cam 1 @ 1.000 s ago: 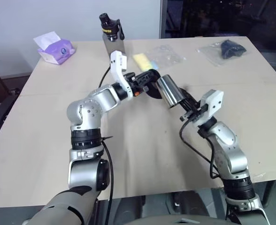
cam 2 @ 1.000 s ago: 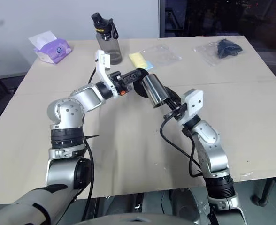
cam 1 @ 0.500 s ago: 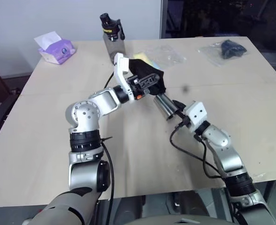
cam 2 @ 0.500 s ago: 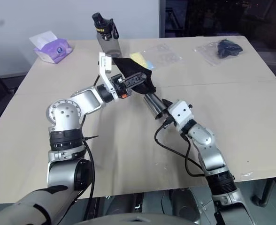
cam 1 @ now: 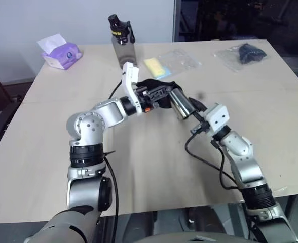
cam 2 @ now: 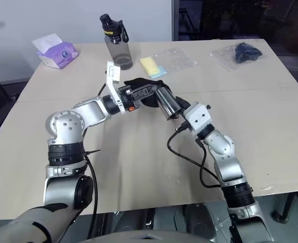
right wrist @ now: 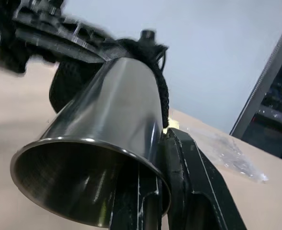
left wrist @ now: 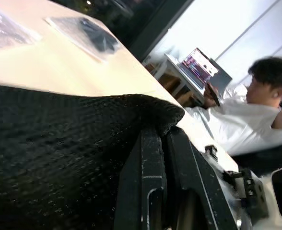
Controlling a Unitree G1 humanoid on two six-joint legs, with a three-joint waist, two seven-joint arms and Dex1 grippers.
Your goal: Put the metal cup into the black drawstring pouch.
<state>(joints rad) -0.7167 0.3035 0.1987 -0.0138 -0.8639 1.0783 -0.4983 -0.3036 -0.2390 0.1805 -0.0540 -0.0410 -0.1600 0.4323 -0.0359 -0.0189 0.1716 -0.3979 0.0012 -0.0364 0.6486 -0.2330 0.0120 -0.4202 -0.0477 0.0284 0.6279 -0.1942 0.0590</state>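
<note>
left end effector (cam 1: 161,94) clamped on black drawstring pouch (cam 1: 159,90) | right end effector (cam 1: 193,110) pinching metal cup (cam 1: 180,105) rim | cup's closed end at pouch edge

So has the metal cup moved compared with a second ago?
Yes. The metal cup, pinched at its rim by the right gripper, has shifted only slightly, and its closed end still meets the black pouch.

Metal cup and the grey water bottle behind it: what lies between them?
The black pouch, pinched by the left claw, sits between the metal cup and bottle, clearest in the right eye view.
</note>
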